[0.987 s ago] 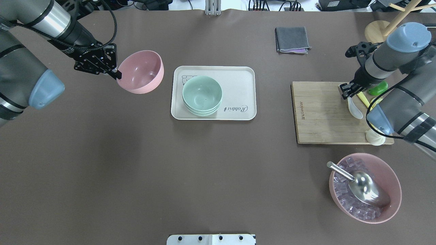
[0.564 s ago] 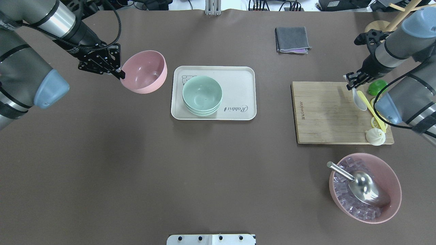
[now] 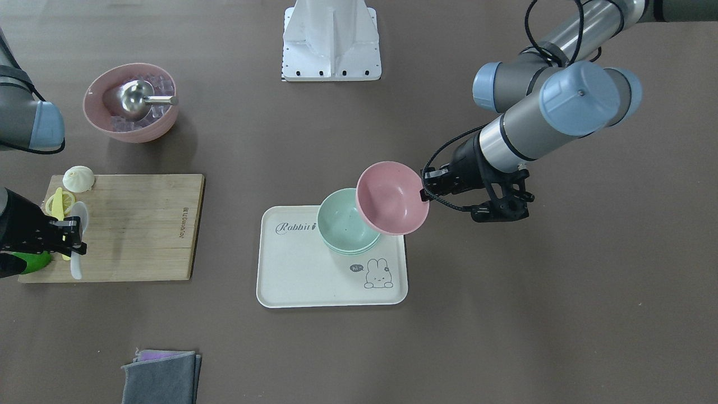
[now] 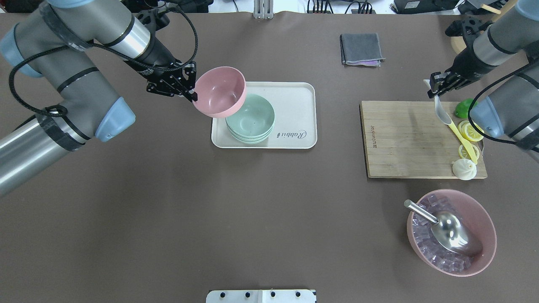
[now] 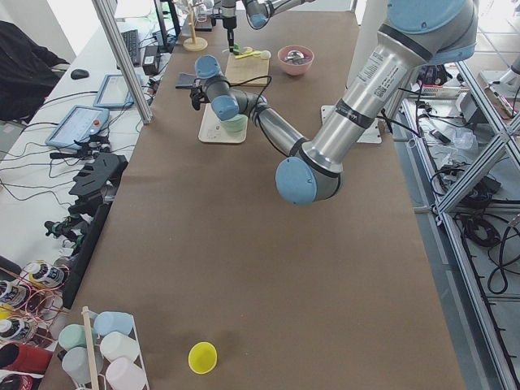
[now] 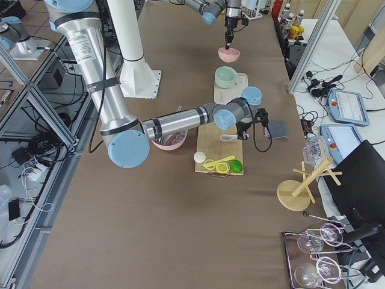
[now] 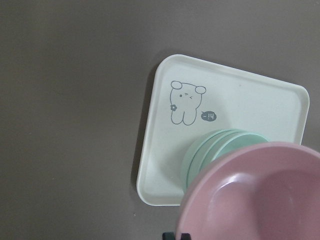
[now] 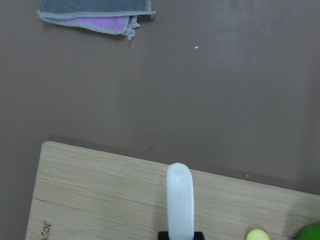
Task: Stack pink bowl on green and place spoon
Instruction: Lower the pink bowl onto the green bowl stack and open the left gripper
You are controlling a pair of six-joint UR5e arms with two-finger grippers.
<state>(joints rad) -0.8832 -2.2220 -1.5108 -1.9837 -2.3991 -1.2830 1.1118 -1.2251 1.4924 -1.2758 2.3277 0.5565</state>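
My left gripper (image 4: 191, 94) is shut on the rim of the pink bowl (image 4: 220, 91) and holds it tilted in the air over the tray's left edge, overlapping the stacked green bowls (image 4: 252, 118) on the white tray (image 4: 294, 105). The front view shows the pink bowl (image 3: 391, 197) above and beside the green bowls (image 3: 342, 224). In the left wrist view the pink bowl (image 7: 260, 195) covers part of the green bowls (image 7: 215, 150). My right gripper (image 4: 433, 86) is shut on the handle of the white spoon (image 4: 442, 113), held above the cutting board's far right corner. The spoon also shows in the right wrist view (image 8: 180, 200).
A wooden cutting board (image 4: 400, 139) carries lemon slices, a white bun (image 4: 464, 169) and a lime. A second pink bowl (image 4: 484, 219) with ice cubes and a metal scoop stands at the near right. A folded grey cloth (image 4: 361, 49) lies at the far side.
My left gripper carried the pink bowl to the right, from left of the tray to over the tray's edge and the green bowls. My right gripper moved the spoon up and farther back.
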